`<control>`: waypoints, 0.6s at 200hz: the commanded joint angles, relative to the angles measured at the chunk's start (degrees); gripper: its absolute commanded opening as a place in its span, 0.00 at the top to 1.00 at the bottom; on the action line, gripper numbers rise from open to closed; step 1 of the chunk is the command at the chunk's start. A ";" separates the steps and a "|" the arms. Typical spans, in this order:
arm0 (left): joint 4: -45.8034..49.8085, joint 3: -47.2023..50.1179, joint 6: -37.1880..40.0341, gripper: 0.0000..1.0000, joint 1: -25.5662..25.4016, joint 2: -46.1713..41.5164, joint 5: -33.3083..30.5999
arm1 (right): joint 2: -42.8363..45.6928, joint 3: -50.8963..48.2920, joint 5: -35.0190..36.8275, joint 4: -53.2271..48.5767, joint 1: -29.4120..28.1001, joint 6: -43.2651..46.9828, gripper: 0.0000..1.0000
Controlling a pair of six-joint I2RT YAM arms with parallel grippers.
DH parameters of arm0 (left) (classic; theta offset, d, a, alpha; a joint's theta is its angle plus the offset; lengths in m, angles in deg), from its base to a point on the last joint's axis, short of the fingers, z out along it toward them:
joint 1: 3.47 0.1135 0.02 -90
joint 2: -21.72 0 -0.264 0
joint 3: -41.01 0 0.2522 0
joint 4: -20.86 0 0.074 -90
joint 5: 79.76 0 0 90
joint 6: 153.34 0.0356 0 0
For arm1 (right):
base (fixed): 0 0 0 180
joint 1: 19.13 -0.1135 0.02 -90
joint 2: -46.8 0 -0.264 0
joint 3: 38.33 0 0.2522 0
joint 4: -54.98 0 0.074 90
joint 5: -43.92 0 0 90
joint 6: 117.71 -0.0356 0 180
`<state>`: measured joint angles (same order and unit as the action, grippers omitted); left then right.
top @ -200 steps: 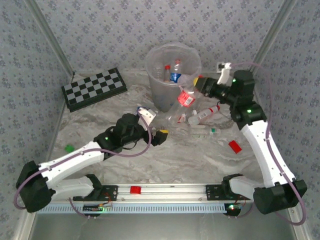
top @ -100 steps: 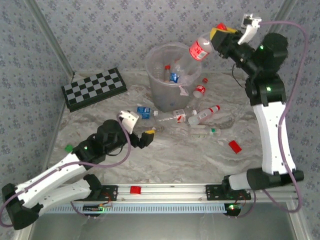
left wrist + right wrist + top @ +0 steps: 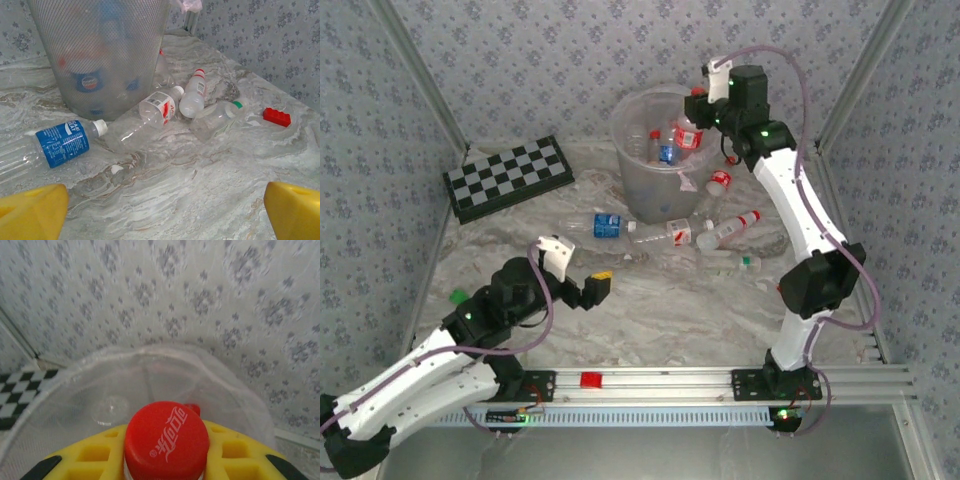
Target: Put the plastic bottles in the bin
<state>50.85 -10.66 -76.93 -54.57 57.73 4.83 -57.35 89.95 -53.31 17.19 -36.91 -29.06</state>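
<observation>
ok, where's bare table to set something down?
Bare marble table between the open left gripper and the right arm's base, near the front rail. Also between the black-and-white chessboard and the blue-labelled clear plastic bottle. Crowded: bottles lying before the tall translucent whitish bin.

Chessboard (image 3: 510, 177) at far left, red brick (image 3: 277, 117), green cap (image 3: 458, 296)

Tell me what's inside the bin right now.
Several plastic bottles are in the bin, one with a blue label. The right gripper holds a red-capped bottle over the opening. Whatever lies under them is hidden.
</observation>
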 commanded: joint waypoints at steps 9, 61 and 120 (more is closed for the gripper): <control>-2.04 0.29 0.22 0.00 0.36 0.49 -0.03 | -3.25 5.27 1.91 -7.31 -1.17 5.01 1.00; -2.90 -0.85 0.31 0.00 0.38 3.94 1.28 | -7.07 1.06 2.07 -8.55 -2.81 4.10 1.00; -2.45 -0.83 0.27 0.00 0.47 3.63 0.36 | -6.64 -10.66 1.11 0.14 -3.88 -0.93 1.00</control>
<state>49.43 -10.44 -76.91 -54.46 61.91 5.05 -63.02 82.41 -50.82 17.21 -39.79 -26.39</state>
